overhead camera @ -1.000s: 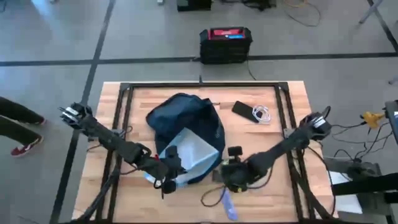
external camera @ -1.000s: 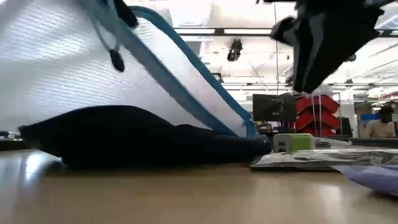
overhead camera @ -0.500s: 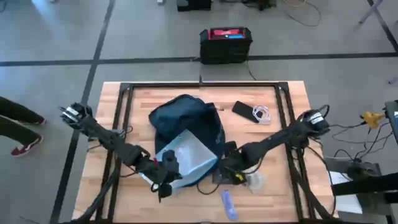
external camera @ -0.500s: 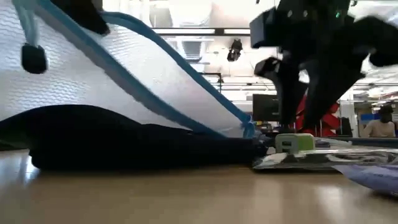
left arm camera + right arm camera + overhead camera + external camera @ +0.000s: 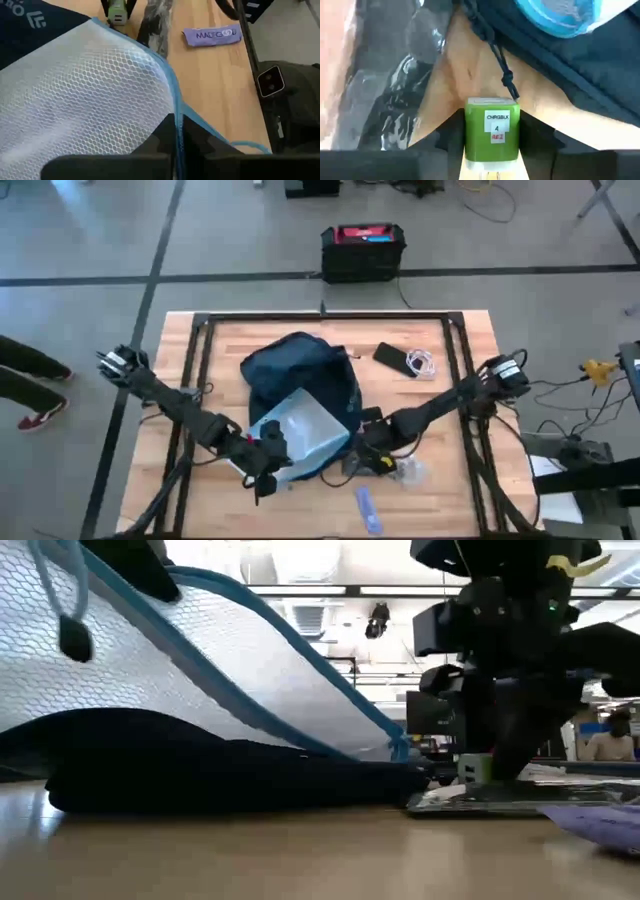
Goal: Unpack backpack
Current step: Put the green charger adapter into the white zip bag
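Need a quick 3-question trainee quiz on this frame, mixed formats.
1. True or false: the left claw is shut on the backpack's mesh flap.
2. What sits between the right claw's fingers?
A. phone
B. green charger
C. purple packet
3. Fill in: the purple packet lies on the ____, outside the backpack.

Key: 1 true; 2 B; 3 table.
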Robot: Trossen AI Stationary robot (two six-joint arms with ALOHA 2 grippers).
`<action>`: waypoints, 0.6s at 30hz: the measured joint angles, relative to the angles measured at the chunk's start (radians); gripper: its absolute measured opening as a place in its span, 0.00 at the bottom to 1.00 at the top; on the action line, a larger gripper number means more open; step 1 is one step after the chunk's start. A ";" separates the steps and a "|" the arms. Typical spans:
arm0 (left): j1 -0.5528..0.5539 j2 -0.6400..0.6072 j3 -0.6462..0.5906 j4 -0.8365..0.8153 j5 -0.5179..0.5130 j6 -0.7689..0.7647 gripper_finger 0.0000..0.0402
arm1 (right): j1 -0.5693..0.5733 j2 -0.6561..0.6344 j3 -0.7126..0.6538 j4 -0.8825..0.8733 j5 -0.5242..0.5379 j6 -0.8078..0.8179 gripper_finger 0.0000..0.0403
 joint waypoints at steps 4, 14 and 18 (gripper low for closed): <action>0.000 0.000 0.000 0.001 -0.011 0.000 0.00 | 0.023 0.000 0.051 0.002 0.003 0.050 0.30; 0.001 0.000 -0.001 0.030 -0.027 0.009 0.00 | 0.120 0.006 0.162 0.221 0.130 0.022 0.30; 0.001 0.000 -0.001 0.062 -0.042 0.010 0.00 | 0.109 0.068 0.160 0.349 0.199 -0.012 0.32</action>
